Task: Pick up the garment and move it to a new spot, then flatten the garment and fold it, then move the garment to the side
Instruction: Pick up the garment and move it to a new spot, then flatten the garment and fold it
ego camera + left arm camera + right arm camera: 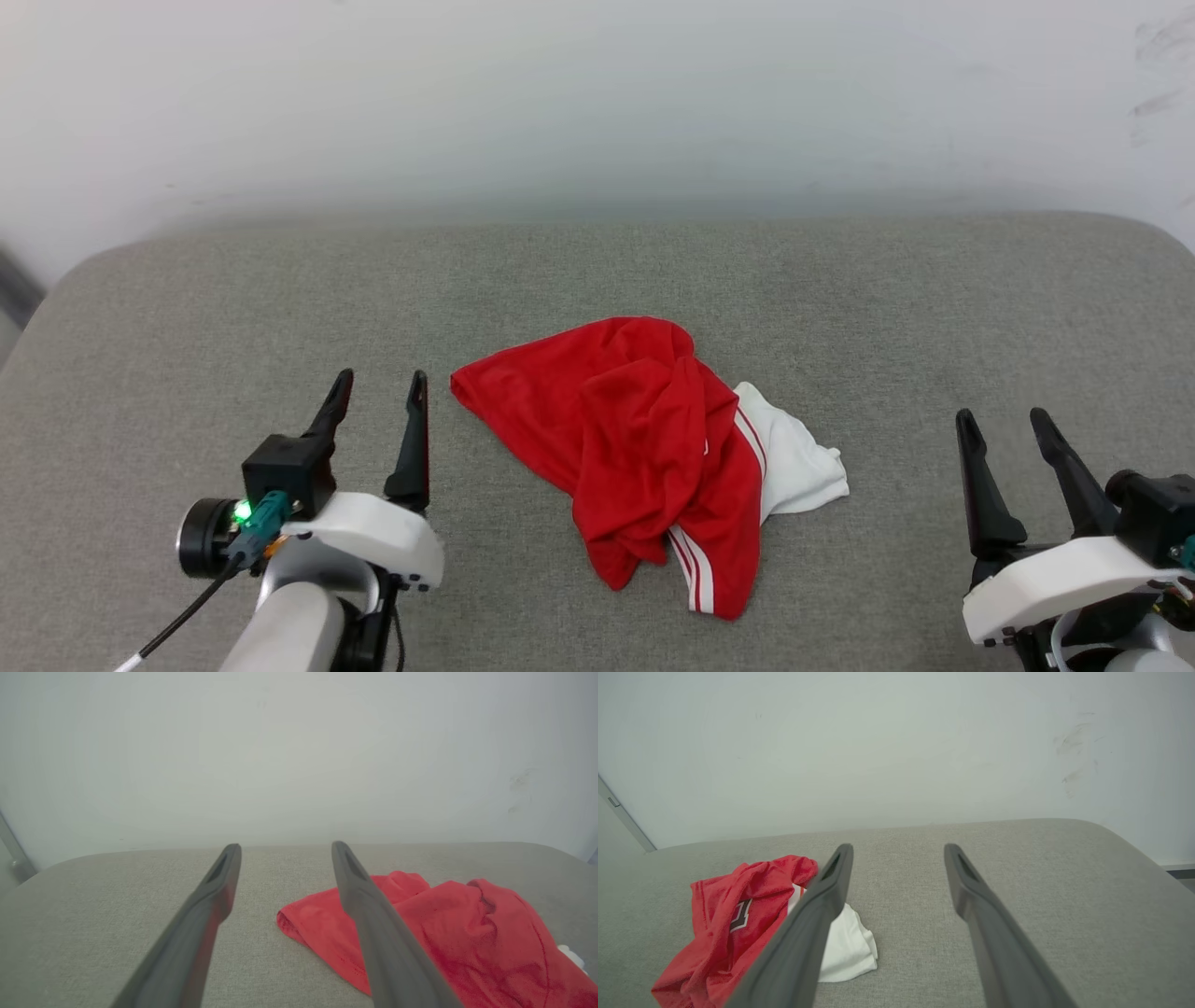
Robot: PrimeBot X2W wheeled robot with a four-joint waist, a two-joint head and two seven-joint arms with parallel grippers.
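The garment (644, 448) is a red jersey lying crumpled in a heap at the middle of the grey cushioned surface (187, 308). A white piece of cloth beside the red-white stripe trim sticks out on its right side. My left gripper (378, 387) hovers open just left of the heap, with nothing between its fingers. In the left wrist view the garment (448, 924) lies to the right of the open fingers (219, 882). My right gripper (1008, 425) stands open well to the right of the heap. The right wrist view shows the garment (738, 924) at lower left, with part of a dark print visible.
The grey fabric surface (1017, 868) ends in rounded corners at the back, against a pale wall (597, 103) with faint scuff marks at the right. Bare fabric stretches on both sides of the heap.
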